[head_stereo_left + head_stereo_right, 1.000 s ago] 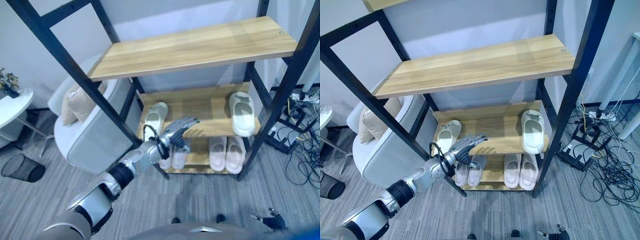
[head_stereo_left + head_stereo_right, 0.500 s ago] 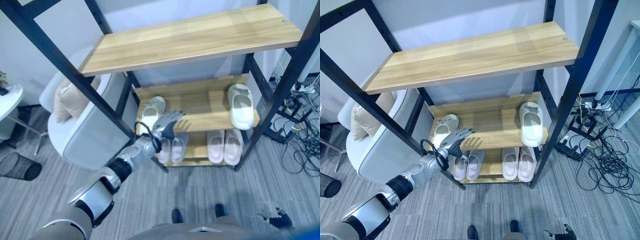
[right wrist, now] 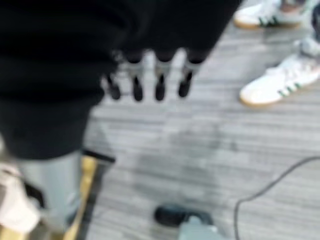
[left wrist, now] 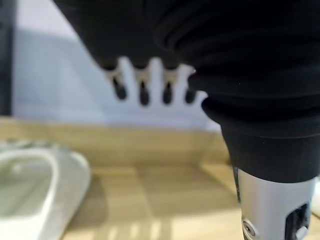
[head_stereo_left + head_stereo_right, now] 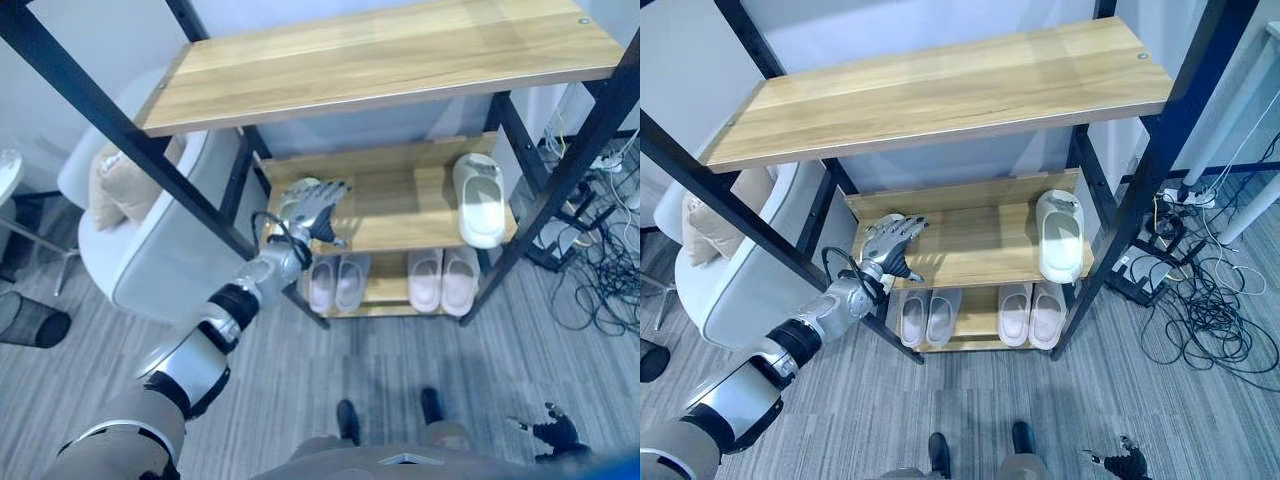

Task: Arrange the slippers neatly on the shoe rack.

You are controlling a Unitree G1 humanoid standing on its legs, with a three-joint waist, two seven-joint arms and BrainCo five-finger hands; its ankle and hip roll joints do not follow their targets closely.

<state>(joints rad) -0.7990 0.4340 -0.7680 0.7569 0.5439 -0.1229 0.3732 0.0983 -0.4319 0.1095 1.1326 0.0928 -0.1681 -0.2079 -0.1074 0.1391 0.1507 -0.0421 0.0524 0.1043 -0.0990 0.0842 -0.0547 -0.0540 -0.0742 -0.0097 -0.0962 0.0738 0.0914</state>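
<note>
The shoe rack has a white slipper at the right end of its middle shelf. A second pale slipper lies at the left end of that shelf. My left hand hovers just over it with fingers straight and open, holding nothing. On the bottom shelf stand a pinkish pair and a cream pair, side by side. My right hand hangs low at the right above the floor, its fingers straight.
A grey-white armchair with a beige cushion stands left of the rack. A black mesh wastebasket sits on the floor at far left. Cables lie right of the rack. A person's white sneakers are on the floor.
The camera has tilted, so the whole scene shifted. My left hand has moved left from the middle shelf's front edge to above the left slipper.
</note>
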